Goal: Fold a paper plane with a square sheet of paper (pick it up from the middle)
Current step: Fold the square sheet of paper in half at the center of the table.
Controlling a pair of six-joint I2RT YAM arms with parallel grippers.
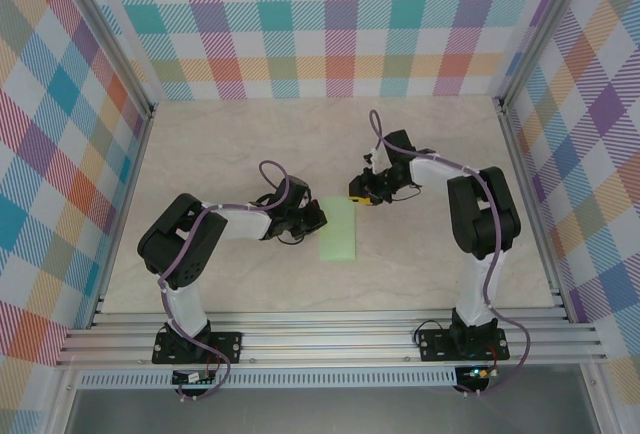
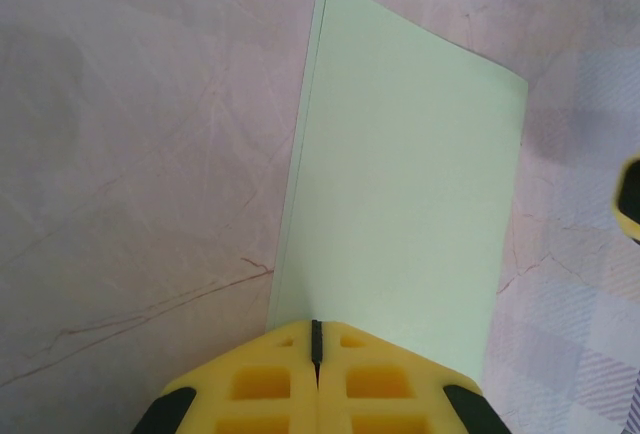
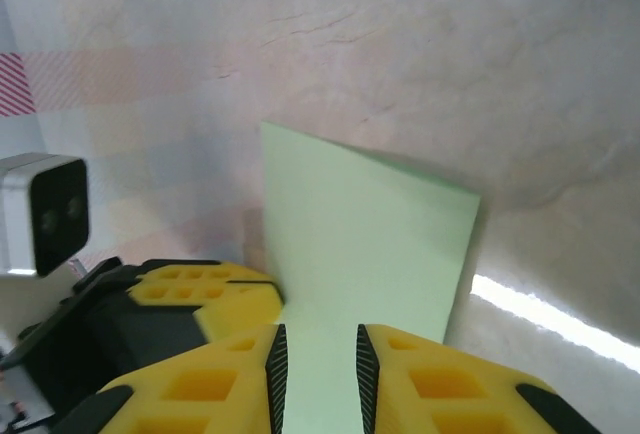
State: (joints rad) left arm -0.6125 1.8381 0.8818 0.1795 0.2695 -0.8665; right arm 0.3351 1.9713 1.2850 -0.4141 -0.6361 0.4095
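Paper (image 1: pixel 339 230), long axis near-to-far

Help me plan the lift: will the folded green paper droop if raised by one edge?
Probably droops: the paper is thin, just two layers showing at its edge. Likely slides easily too, lying flat on the smooth table.

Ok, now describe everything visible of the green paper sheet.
The sheet of paper is pale green, plain and thin, folded into a long rectangle; two layered edges show along one side. It lies flat on the marbled table. The shut left gripper meets one edge; the open right gripper sits over another.
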